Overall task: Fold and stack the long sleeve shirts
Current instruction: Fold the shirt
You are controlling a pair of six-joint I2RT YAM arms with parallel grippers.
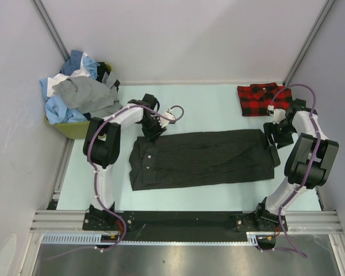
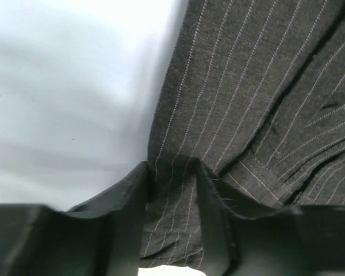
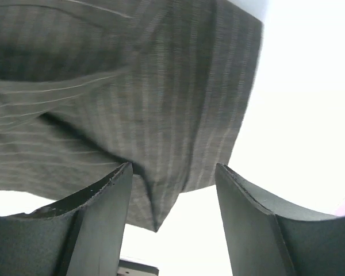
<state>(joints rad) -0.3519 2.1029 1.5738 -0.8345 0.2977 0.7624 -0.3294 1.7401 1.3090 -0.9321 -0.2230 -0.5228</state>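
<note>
Left gripper [image 2: 171, 167] is closing on the far long edge of the charcoal pinstriped shirt [image 1: 207, 158], near its collar end, with a fold of striped cloth between the two fingers. Right gripper [image 3: 172, 168] stands with its jaws spread at the shirt's opposite short edge, where a loose corner of the cloth hangs between the fingers and is not pressed by them. The shirt lies flat across the middle of the table [image 1: 218, 109] as a long band. Bare tabletop runs along its far edge and in a narrower strip along its near edge. A folded red-and-black plaid shirt [image 1: 260, 99] sits in the far right corner, just beyond the right arm. A heap of blue, white and grey shirts [image 1: 75, 95] fills a yellow-green bin [image 1: 75, 131] at the far left corner.
</note>
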